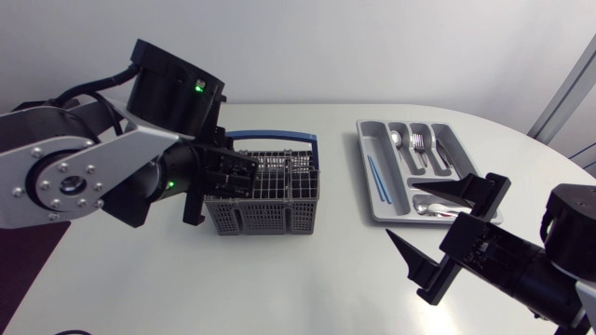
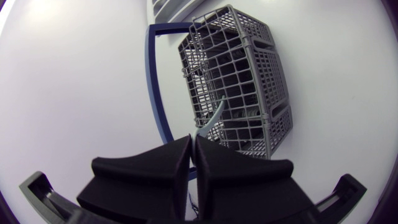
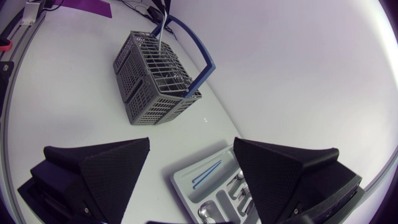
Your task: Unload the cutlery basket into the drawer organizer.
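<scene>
Left claw was closed on a thin handle, probably cutlery, standing in the basket left of the organizer. Right claw was open. The lift needed to be vertical, clearing the grid.

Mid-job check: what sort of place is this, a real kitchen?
Probably a lab test bench, not a kitchen: a plain white table carries a grey cutlery basket and a loose drawer organizer with no drawer around it. A robot's left tool pinches a cutlery piece.
</scene>
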Action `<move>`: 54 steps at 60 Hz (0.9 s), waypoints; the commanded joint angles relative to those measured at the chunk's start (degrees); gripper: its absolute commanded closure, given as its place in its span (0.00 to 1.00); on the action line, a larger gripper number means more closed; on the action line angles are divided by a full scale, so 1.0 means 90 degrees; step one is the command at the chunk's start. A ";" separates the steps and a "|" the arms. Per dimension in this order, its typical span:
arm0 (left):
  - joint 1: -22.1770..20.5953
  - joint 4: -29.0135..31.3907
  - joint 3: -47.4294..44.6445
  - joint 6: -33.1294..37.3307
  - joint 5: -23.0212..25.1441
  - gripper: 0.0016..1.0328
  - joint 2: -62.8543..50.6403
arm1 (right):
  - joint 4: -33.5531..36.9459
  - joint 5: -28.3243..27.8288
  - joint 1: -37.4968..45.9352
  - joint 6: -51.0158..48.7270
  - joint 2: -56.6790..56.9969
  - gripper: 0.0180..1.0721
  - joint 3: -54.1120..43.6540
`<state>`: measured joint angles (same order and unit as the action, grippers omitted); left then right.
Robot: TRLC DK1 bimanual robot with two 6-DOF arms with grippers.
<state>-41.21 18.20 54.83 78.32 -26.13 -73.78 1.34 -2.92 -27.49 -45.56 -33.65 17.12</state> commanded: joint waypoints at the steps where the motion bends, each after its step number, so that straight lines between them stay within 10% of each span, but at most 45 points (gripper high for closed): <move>1: -0.0069 -0.0020 0.0148 -0.0099 -0.0075 0.97 0.0190 | -0.0110 0.0031 -0.0061 0.0297 -0.0216 0.08 0.0070; 11: -0.0050 -0.0049 0.0051 -0.0216 -0.0075 0.97 0.0190 | -0.0686 0.0187 -0.0501 0.0765 -0.1271 0.24 0.0500; 25: -0.0030 -0.0137 0.0002 -0.0353 -0.0114 0.97 0.0160 | -0.1985 0.0773 -0.1497 0.1078 -0.3634 0.82 0.1466; 54: 0.0097 -0.0547 -0.0545 -0.0607 -0.0173 0.97 0.0414 | -0.3177 0.0842 -0.2005 0.1166 -0.6066 0.87 0.2736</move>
<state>-40.97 14.39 50.98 73.47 -27.27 -70.78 -26.00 4.34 -44.64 -36.97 -85.73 40.12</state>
